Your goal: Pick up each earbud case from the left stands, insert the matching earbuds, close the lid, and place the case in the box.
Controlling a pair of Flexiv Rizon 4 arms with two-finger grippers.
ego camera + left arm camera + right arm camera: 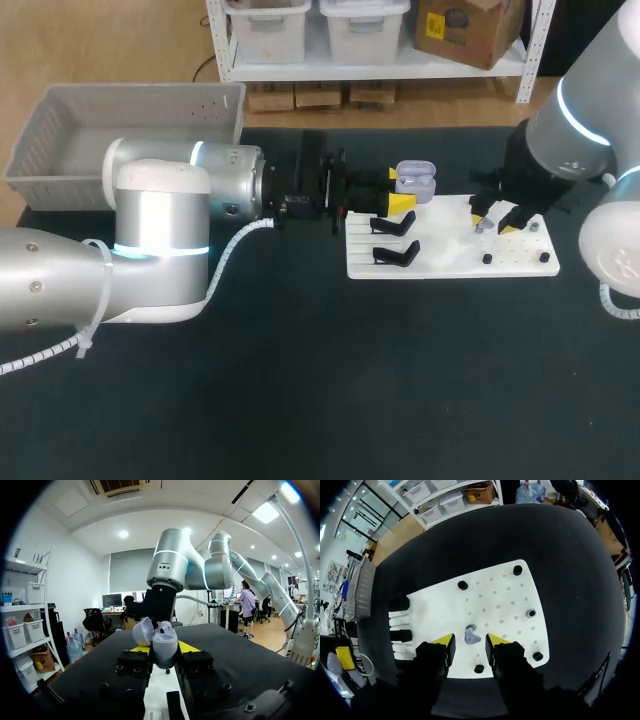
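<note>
Holding the lavender earbud case (165, 641) with its lid open, my left gripper (164, 648) presses both yellow tips on its sides, above the white board's (450, 262) back-left corner. My right gripper (470, 641) hangs parted over the board's right part, with a lavender earbud (471, 636) between the fingers, touching neither.

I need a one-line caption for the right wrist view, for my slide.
Right gripper, fingers open, poised over a lavender earbud on the white board.

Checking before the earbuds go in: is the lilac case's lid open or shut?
Open: the lid of the earbud case is swung back in the left wrist view.
</note>
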